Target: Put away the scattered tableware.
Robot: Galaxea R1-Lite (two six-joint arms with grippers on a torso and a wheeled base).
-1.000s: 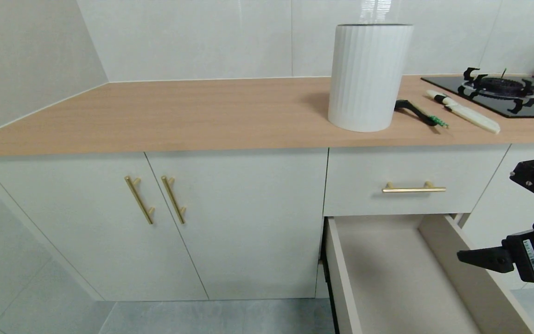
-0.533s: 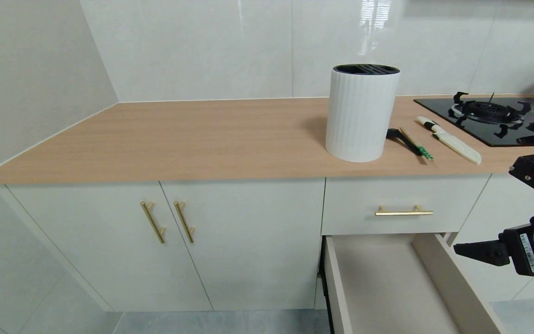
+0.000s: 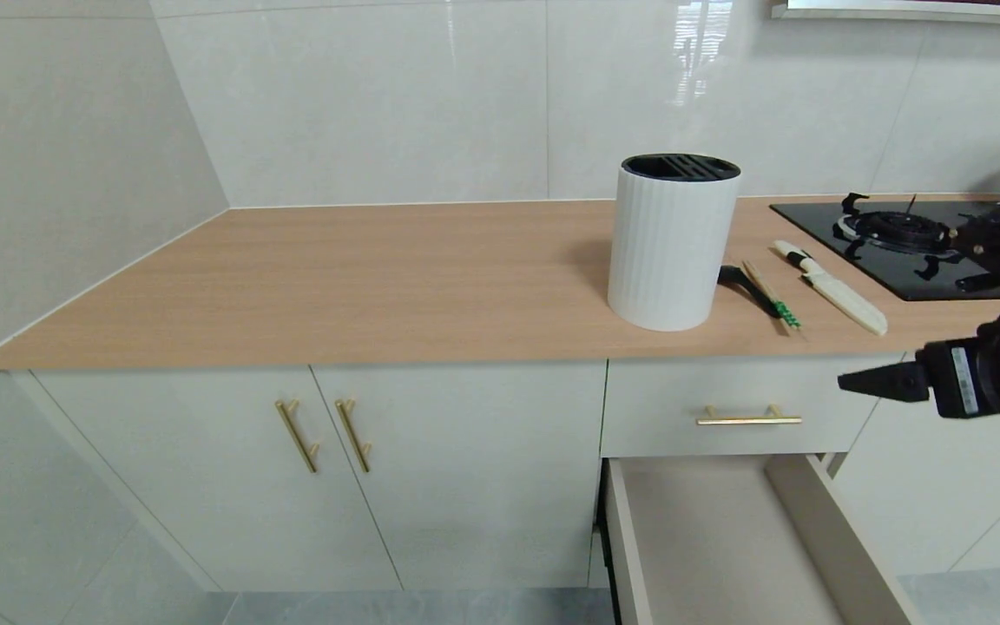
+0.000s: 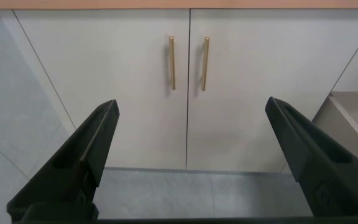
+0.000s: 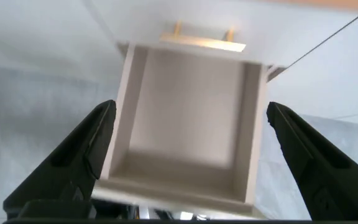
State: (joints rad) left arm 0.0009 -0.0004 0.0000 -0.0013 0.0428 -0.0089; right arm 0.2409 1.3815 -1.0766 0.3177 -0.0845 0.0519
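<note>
Head view: the knife (image 3: 837, 293) was judged light, stiff, best held by its handle; left gripper (image 4: 191, 155) and right gripper (image 5: 188, 155) were spread, empty.

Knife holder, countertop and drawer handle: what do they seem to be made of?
Knife holder: probably matte white plastic or ceramic, going by its even ribbed wall. Countertop: wood-look, likely laminate, with uniform streaked grain. Drawer handle: gold-coloured metal, judging by its thin bar and soft glint.

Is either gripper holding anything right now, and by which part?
Nothing is held: the left gripper and the right gripper are both open and empty.
</note>
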